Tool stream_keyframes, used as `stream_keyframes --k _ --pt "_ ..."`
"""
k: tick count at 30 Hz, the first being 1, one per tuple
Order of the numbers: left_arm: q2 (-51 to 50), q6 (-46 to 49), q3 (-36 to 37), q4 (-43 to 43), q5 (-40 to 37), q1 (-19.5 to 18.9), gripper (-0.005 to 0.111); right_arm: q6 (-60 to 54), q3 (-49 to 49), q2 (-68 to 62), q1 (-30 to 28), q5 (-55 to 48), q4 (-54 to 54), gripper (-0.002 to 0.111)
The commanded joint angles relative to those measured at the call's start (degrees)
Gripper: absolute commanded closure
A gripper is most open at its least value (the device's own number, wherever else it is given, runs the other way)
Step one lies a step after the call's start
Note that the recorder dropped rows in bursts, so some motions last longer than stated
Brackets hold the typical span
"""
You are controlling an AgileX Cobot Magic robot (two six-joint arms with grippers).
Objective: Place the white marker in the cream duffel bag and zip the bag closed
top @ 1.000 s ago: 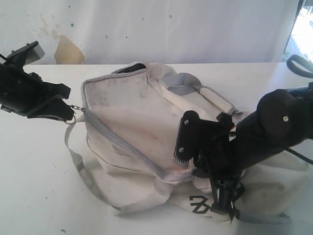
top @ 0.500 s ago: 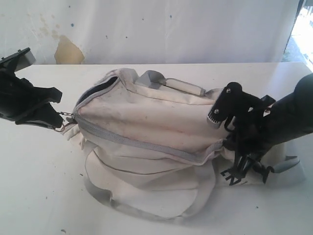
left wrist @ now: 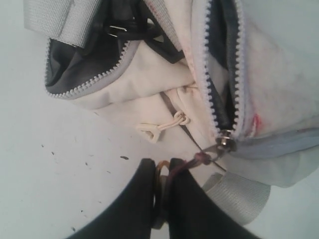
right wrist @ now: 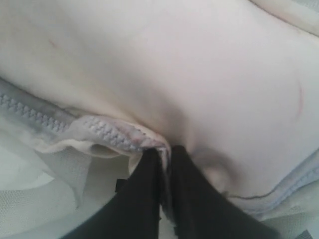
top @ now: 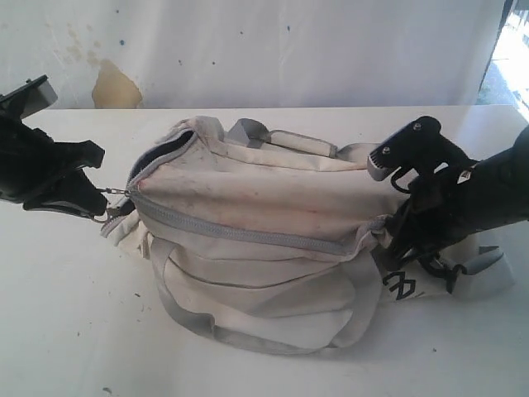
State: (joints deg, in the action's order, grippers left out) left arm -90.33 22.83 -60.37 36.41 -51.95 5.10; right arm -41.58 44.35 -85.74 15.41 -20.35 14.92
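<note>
Tabletop (top: pixel 58 314) bag (top: pixel 248 198) stretched between left pincer (left wrist: pixel 160 168), right pincer (right wrist: pixel 166 152).

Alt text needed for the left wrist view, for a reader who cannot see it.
The left tool pinches a metal pull ring linked to the zipper slider of the cream duffel bag, whose main zipper gapes open beyond the slider onto a dark interior. A second zippered opening with dark lining shows beside it, above the white table.
</note>
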Motion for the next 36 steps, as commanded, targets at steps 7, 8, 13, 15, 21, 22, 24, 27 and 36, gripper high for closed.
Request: stream_keyframes --k 7,8,13,15,21,22,24,27,36 --pt "1.0 0.1 -0.4 0.1 -3.8 -1.5 0.107 1.4 0.0 1.8 -1.2 -2.3 -2.8 0.071" --pt "1.0 0.1 -0.4 0.3 -4.1 -1.3 0.107 1.4 0.4 2.5 -0.9 -2.3 -2.8 0.066" --pt "1.0 0.1 -0.4 1.0 -5.9 -1.0 0.107 1.9 0.9 6.4 2.0 -2.3 3.7 0.057" --pt "1.0 0.1 -0.4 1.0 -6.9 -1.0 0.107 1.9 0.9 7.8 3.5 -2.2 4.8 0.057" --pt "1.0 0.1 -0.4 -0.1 -13.7 -1.0 0.107 1.9 0.9 9.4 9.4 -1.9 5.3 0.057" --pt "1.0 0.1 -0.4 -0.2 -13.6 -1.0 0.107 1.9 0.9 9.2 11.0 -1.1 6.1 0.057" --pt "1.0 0.1 -0.4 -0.5 -11.9 -1.0 0.107 1.9 0.9 8.8 13.1 0.6 7.5 0.057" --pt "1.0 0.1 -0.4 -1.0 -11.9 -1.0 0.107 1.9 0.9 8.0 15.5 1.9 9.6 0.057" --pt "1.0 -1.2 -0.4 -3.6 -15.5 -1.0 0.107 1.9 0.9 8.0 22.6 6.0 18.9 0.057"
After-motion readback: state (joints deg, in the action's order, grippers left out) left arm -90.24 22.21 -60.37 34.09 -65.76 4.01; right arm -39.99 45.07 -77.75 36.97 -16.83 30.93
